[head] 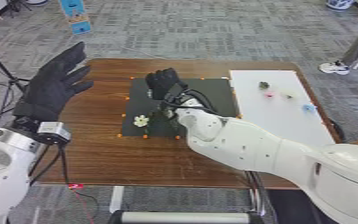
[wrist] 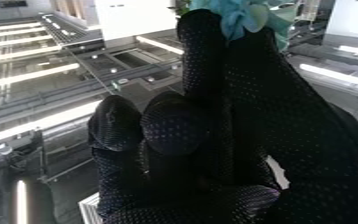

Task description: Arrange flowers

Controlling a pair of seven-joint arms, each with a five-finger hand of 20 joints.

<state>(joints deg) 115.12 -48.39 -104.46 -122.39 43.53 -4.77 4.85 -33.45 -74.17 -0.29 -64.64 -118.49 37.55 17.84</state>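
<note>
In the head view my right hand (head: 164,83) is over the upper left part of the black mat (head: 214,92). A white flower (head: 141,120) lies on that mat, near its lower left. My right hand (wrist: 202,65) in the right wrist view pinches a light blue flower (wrist: 238,15) between its fingertips, while its other fingers are curled. My left hand (head: 47,90) stands raised beside the table's left edge, with straight fingers and nothing in them.
On the right, a white board (head: 286,122) carries a dark green piece (head: 263,85), a pink flower (head: 269,94), a small pale flower (head: 288,95) and a blue flower (head: 309,107). Small orange markers line the mat's edges. The brown table (head: 158,165) extends below the mat.
</note>
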